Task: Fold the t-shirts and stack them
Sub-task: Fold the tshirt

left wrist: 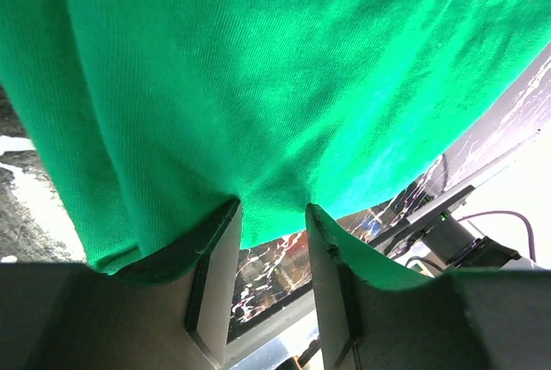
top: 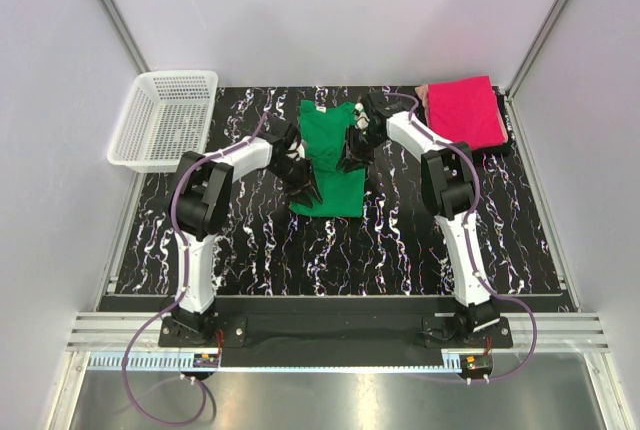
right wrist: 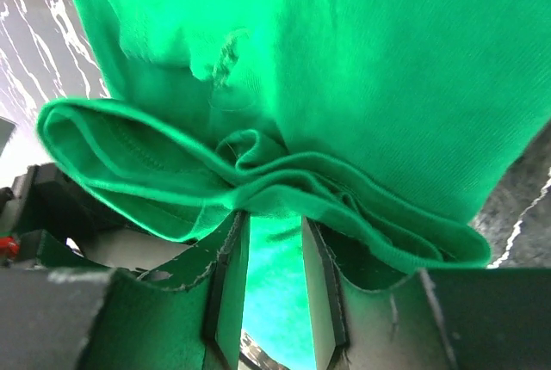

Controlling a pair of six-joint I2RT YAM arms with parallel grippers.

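1. Right up against the left wrist cam, the left gripper [left wrist: 274, 208] has its fingers apart over the hem of the green t-shirt [left wrist: 284, 77]. The cloth lies below the lens.
2. The right gripper [right wrist: 274, 215] is part open at a bunched wad of folded green edges on the opposite side.
3. From the top, the green t-shirt lies mid-table with its collar toward the far side and a gripper at each long edge.
4. The pink t-shirt [top: 465, 110] sits folded in the far right corner, well apart from both grippers.
5. The table [top: 400, 240] is black with white marbling. A white mesh basket [top: 127, 120] sits at the far left corner, with pale walls [top: 320, 10] around.
6. The wrist views crop most of the cloth. From above, the fingertips are just dark blobs.
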